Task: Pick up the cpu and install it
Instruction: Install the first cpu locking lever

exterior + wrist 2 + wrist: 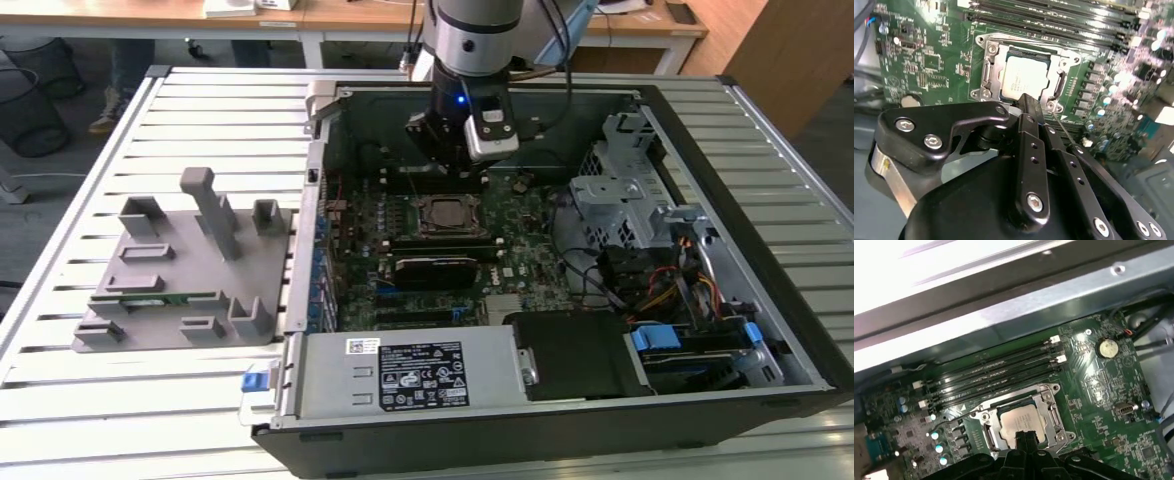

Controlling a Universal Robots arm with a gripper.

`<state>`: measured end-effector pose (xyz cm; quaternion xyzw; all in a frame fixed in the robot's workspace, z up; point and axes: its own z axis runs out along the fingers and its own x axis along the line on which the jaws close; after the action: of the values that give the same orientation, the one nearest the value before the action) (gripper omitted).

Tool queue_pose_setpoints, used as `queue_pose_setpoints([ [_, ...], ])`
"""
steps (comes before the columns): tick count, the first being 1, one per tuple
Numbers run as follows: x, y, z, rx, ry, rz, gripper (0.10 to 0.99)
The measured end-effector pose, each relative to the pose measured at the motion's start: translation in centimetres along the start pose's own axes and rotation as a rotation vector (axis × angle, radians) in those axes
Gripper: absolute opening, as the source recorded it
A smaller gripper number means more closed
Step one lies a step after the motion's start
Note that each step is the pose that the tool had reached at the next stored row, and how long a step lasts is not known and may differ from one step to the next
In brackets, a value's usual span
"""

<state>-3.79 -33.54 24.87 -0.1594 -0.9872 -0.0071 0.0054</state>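
The cpu [443,213] is a silvery square chip lying flat inside the metal-framed socket [445,216] on the green motherboard of the open computer case. In both wrist views its pale top plate [1023,76] [1018,422] shows in the socket frame just beyond my black fingertips. My gripper [437,163] hangs over the board, a little above the socket and toward the far side of it. The two fingers [1029,107] are pressed together with nothing between them, and they meet at the cpu's near edge [1024,436].
Several empty memory slots [994,371] run beside the socket. The case walls [315,200] surround the board, with a power supply [400,372] in front and a drive cage [617,190] plus cables at the exterior view's right. A grey fixture [174,270] holding a green memory stick [150,298] stands outside, left.
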Motion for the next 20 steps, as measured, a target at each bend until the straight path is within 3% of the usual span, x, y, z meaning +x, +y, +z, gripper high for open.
queue_pose_setpoints([
  [17, 0.00, 0.00, 0.19, 0.004, 0.0038, -0.310, 0.110],
  [19, -0.01, -0.01, 0.22, 0.002, 0.0046, -0.345, 0.110],
  [20, -0.01, 0.00, 0.24, -0.004, 0.0057, -0.355, 0.110],
])
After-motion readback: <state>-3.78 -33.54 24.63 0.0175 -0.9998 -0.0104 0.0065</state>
